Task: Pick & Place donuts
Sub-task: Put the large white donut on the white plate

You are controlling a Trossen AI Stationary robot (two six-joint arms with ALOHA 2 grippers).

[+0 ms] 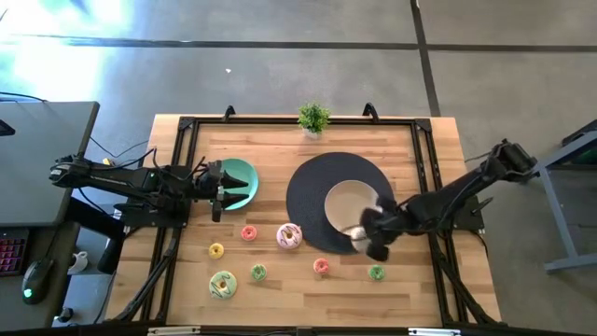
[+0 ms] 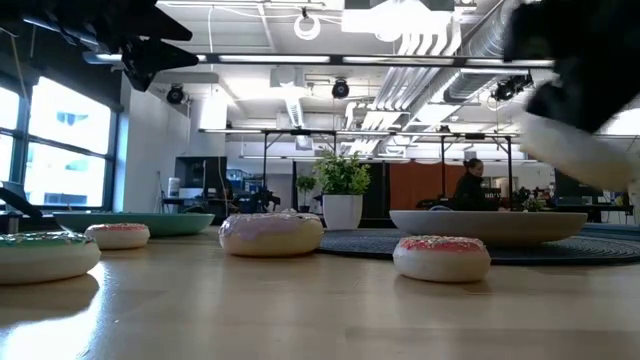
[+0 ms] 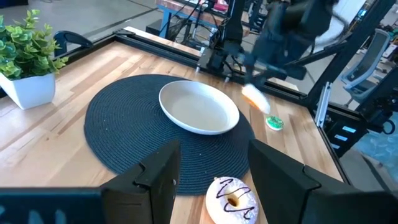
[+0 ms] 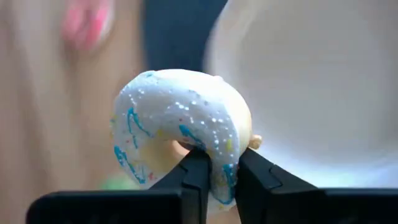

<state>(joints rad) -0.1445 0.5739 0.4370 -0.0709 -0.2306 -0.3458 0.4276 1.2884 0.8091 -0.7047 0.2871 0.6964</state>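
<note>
In the high view, the dark round mat (image 1: 308, 201) is taken as the landmark. A beige plate (image 1: 349, 203) is seen on its right half, and the right gripper (image 1: 366, 238) is held over the mat's lower right edge, just beside that plate, with a white-iced donut (image 1: 355, 233) gripped in it. The left gripper (image 1: 222, 189) is held well left of the mat, over a teal plate (image 1: 241, 182). A small potted plant (image 1: 313, 119) stands just beyond the mat's far edge. Other donuts are spread on the wooden surface (image 1: 280, 285) on the near side of the mat: a large pink-and-white one (image 1: 289, 236) touching the mat's edge, a small pink one (image 1: 321, 266), a small green one (image 1: 376, 273), and four more further left.

In the low view, a pink-sprinkled donut (image 2: 441, 257) lies in front of the mat (image 2: 360, 243) and the beige plate (image 2: 490, 226); the held donut (image 2: 570, 150) is seen raised above the plate's right side. A person (image 2: 470, 186) is seen in the room behind.

In the left wrist view, the left jaws are spread apart with nothing between them, facing the mat (image 3: 124, 130); the pink-and-white donut (image 3: 233, 200) lies at its edge.

In the right wrist view, the right jaws are clamped on the rim of the white-iced donut (image 4: 180, 124), beside the beige plate (image 4: 311, 93).
</note>
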